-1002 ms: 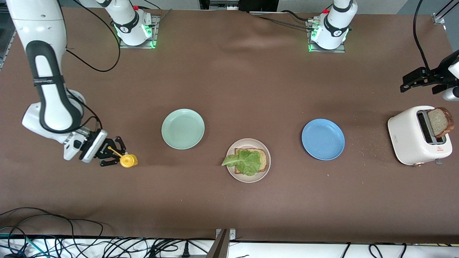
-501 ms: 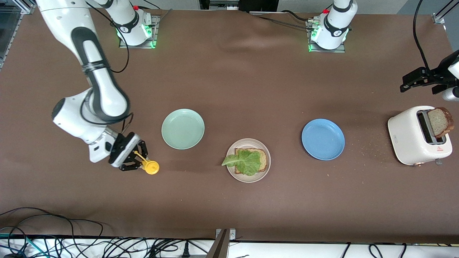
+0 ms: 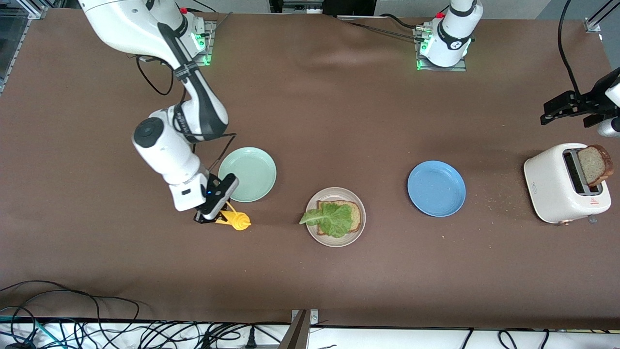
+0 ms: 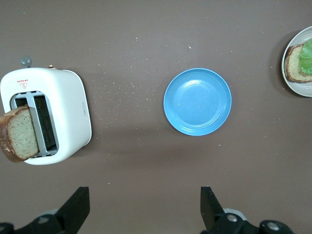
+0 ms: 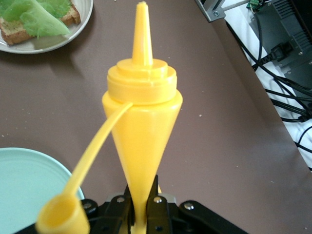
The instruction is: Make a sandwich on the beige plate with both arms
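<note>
The beige plate point(image 3: 358, 202) holds one brown bread slice point(image 3: 355, 215) with a green lettuce leaf point(image 3: 330, 218) on top. It also shows in the right wrist view point(image 5: 78, 27) and the left wrist view point(image 4: 290, 84). A second bread slice point(image 3: 595, 165) sticks up out of the white toaster point(image 3: 552, 186). My right gripper point(image 3: 218, 218) is shut on a yellow squeeze bottle point(image 3: 236, 221), beside the mint-green plate, nozzle toward the beige plate, cap hanging open. My left gripper point(image 3: 550, 112) is open and empty in the air beside the toaster.
A mint-green plate point(image 3: 247, 173) lies beside my right gripper. A blue plate point(image 3: 436, 188) lies between the beige plate and the toaster. Crumbs dot the brown table around the toaster. Cables hang along the table's edge nearest the front camera.
My right arm has carried the yellow bottle from its end of the table toward the beige plate. The left arm has not moved.
</note>
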Robot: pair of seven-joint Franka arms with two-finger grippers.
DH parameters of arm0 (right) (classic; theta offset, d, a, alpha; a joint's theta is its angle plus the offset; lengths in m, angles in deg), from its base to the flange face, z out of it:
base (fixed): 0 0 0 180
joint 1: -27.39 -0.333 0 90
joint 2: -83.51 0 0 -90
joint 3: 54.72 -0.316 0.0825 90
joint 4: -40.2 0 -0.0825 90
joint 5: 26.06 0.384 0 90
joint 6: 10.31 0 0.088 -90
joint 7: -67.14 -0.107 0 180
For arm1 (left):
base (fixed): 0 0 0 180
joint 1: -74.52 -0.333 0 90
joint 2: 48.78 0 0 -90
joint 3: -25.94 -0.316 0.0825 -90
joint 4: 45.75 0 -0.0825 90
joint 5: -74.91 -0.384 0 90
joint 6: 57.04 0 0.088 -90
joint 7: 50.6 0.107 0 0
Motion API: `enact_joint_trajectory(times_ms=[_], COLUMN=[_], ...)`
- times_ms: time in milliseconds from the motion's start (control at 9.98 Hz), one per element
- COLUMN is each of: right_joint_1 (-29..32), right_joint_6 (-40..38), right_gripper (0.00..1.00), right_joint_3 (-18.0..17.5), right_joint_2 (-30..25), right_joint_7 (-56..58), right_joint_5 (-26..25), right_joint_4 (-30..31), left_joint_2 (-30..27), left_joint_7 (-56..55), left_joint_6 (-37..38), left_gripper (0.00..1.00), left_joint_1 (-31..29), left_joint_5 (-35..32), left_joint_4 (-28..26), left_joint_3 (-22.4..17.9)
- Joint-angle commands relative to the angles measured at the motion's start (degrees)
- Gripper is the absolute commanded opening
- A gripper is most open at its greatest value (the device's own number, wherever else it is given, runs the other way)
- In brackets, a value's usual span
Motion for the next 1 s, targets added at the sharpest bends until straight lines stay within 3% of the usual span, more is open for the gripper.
enact_joint_trajectory(times_ms=[0,100,401,701,902], right_joint_1=[-2.89,-4.12,-9.04,-12.21,-15.89], right_joint_6=[-1.61,-3.97,-23.18,-27.89,-34.54], right_gripper=[0.0,0.0,0.0,0.0,0.0], right_joint_3=[0.29,0.46,0.38,0.46,2.73], right_joint_2=[2.02,2.72,8.42,11.34,15.28], right_joint_7=[-9.54,-13.23,-24.83,-30.22,-30.49], right_joint_5=[-8.25,-12.12,-26.08,-29.29,-30.6], right_joint_4=[-2.5,-4.24,-16.79,-20.07,-26.02], left_joint_2=[0.47,0.47,0.47,0.47,0.47], left_joint_7=[1.05,1.05,1.05,1.05,1.05], left_joint_6=[1.15,1.15,1.15,1.15,1.15], left_gripper=[1.0,1.0,1.0,1.0,1.0], left_joint_1=[-0.27,-0.27,-0.27,-0.27,-0.27], left_joint_5=[0.8,0.8,0.8,0.8,0.71], left_joint_4=[1.37,1.37,1.37,1.37,1.37], left_joint_3=[0.02,0.02,0.02,0.02,0.02])
